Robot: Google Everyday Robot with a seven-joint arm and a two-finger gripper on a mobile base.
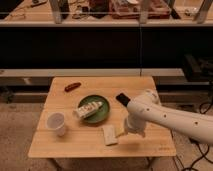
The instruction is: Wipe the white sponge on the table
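Note:
The white sponge [109, 135] lies flat near the front edge of the light wooden table [75, 145], just in front of the green plate. My gripper [122, 132] hangs from the white arm [150, 111] that reaches in from the right. It hovers well above the table, to the right of the sponge. I cannot tell whether it touches the sponge.
A green plate [101, 115] holds a pale printed packet [89, 108] at the table's middle. A white cup [56, 123] stands front left. A red oblong item [72, 86] lies at the back left. A small black object [121, 99] lies behind the arm.

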